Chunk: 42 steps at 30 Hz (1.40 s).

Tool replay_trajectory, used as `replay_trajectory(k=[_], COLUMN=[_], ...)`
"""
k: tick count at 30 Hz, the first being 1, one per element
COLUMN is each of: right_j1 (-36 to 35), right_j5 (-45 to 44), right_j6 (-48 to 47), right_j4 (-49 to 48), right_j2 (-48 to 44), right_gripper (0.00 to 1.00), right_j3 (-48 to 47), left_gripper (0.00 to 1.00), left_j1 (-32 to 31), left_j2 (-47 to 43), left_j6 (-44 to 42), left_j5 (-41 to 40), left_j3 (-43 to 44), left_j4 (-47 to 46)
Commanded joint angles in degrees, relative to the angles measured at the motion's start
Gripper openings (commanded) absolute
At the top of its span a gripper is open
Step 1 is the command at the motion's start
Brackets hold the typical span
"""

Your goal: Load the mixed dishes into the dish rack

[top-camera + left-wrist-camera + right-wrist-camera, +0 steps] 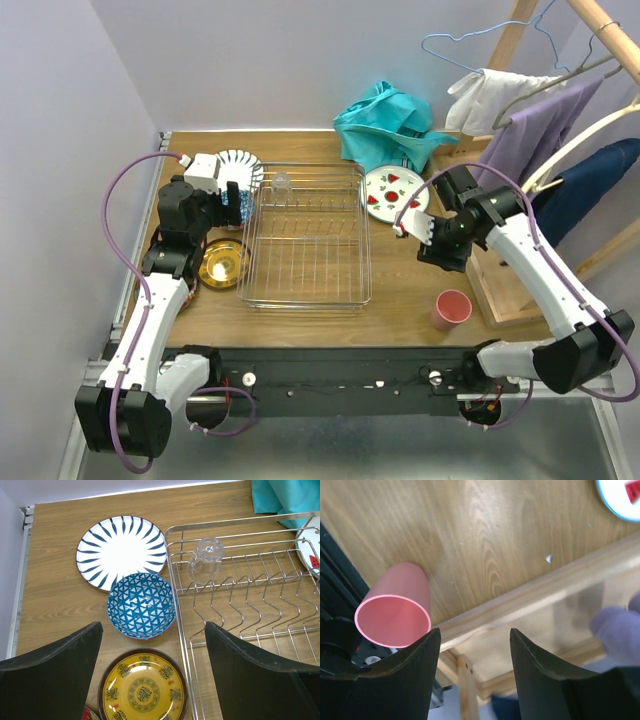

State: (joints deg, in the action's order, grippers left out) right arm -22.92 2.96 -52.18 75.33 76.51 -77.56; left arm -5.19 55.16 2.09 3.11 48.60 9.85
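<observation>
Dishes sit mostly outside the dish rack, which lies in the middle of the bench. We see only a clear glass inside it, in the far left corner. Left of the rack, a striped plate lies at the back. A blue bowl sits against its near edge, and a yellow saucer lies nearer, just beside the rack's left rim. Right of the rack, a fruit plate lies flat at the back. A pink cup stands mouth up near the front edge, beside the base of a wooden frame.

The left gripper hangs above the bowl and saucer, its jaws spread wide and holding nothing. The right gripper hovers between the fruit plate and the cup, only partly open and empty. From its wrist view we see the cup off to one side of its fingers, not between them. A teal cloth lies bunched at the back.
</observation>
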Motion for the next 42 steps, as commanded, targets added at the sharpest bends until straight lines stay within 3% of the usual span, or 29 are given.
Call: replay_trajectory(k=[1,12,23,30,38,42], right_j1=[1.82,1.82,1.82,1.82,1.82,1.82], right_j5=[3.89,6.19,4.68,5.39,6.53,7.67], right_j6=[-19.70,-32.97,-37.73,-36.67,-38.08,-37.38], right_j4=[4.12,3.94,4.12,-0.35,2.45,3.86], right_j2=[-1.19,-0.31,-3.74,0.21,3.73,4.35], right_gripper=[0.65,0.64,0.61,0.39,0.01,0.01], right_j3=[4.69,12.25,18.76,18.06,8.77,0.67], left_gripper=[0.92,0.92,0.92,0.92,0.92,0.95], left_j1=[0.27,0.36,2.29,3.61,4.40,4.40], left_j2=[0.48,0.48,0.83,1.53,1.97,4.25], left_j6=[1.52,0.37,0.55,1.95,3.89,9.49], left_j5=[2.16,0.67,1.19,2.68,11.19,22.17], left_j3=[-0.43,-0.78,-1.40,-1.14,0.35,2.55], left_j4=[-1.85,0.35,0.00,-0.18,-0.36,-1.84])
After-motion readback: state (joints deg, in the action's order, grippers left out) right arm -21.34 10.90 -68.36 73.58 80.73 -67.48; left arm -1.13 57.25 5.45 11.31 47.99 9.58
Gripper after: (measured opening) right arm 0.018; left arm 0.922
